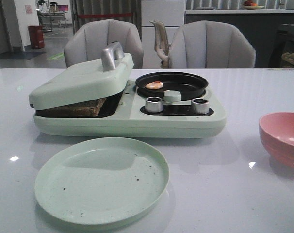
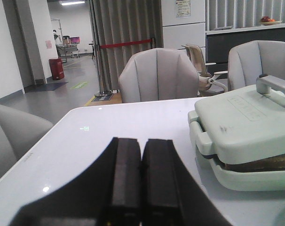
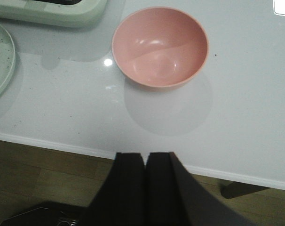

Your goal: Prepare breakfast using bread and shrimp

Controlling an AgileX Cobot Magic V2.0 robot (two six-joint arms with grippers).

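Observation:
A pale green breakfast maker [image 1: 137, 121] stands mid-table. Its lid [image 1: 84, 80] rests tilted on the bread [image 1: 79, 109], whose brown crust shows in the gap; the same bread [image 2: 265, 162] shows under the lid in the left wrist view. The shrimp [image 1: 154, 85] lies in the black round pan [image 1: 172, 85] on the maker's right half. My left gripper [image 2: 141, 153] is shut and empty over the table's left side, apart from the maker. My right gripper [image 3: 146, 162] is shut and empty, beyond the table's near edge. Neither gripper shows in the front view.
An empty pale green plate [image 1: 102, 180] lies in front of the maker; its rim [image 3: 1, 61] also shows in the right wrist view. An empty pink bowl [image 1: 283, 138], [image 3: 160, 46] sits at the right. Two knobs [image 1: 154, 104] face forward. Grey chairs [image 1: 106, 43] stand behind the table.

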